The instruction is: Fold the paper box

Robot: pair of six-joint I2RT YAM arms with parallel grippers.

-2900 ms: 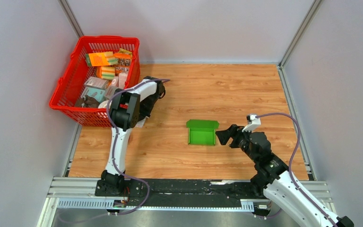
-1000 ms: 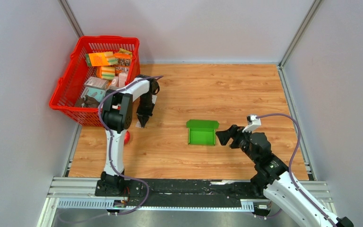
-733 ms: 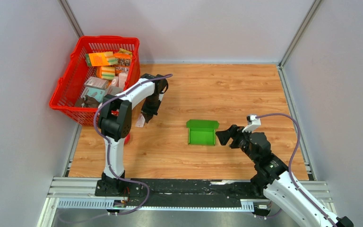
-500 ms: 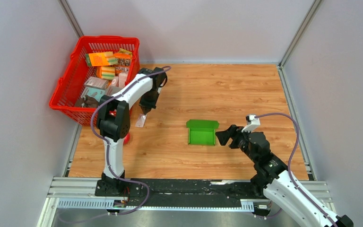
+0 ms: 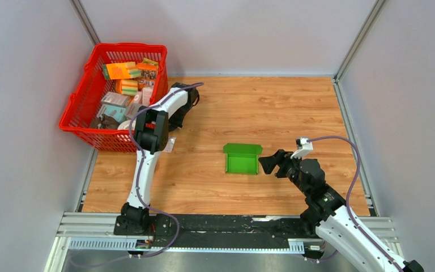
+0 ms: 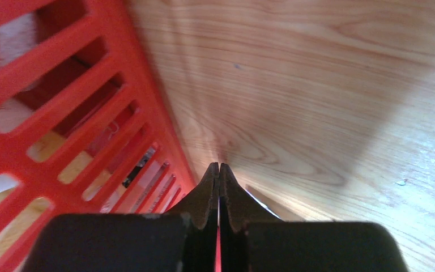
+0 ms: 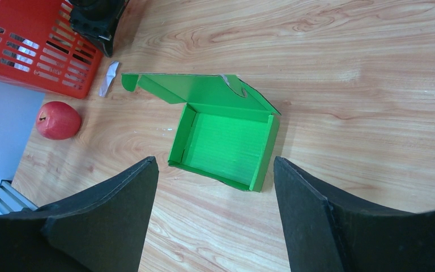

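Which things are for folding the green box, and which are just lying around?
For the job:
- green paper box, lid flap open
- right gripper, open, facing the box

Just lying about:
- red basket of small packages
- red apple
- crumpled white scrap
- left gripper, shut, off beside the basket

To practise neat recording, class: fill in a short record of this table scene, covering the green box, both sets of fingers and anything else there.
green box: mid-table, side walls up, lid flap open
left fingers: shut, nothing seen held, beside the red basket
right fingers: open, facing the box, not gripping it
other items: apple and paper scrap near the basket
surface: wooden table
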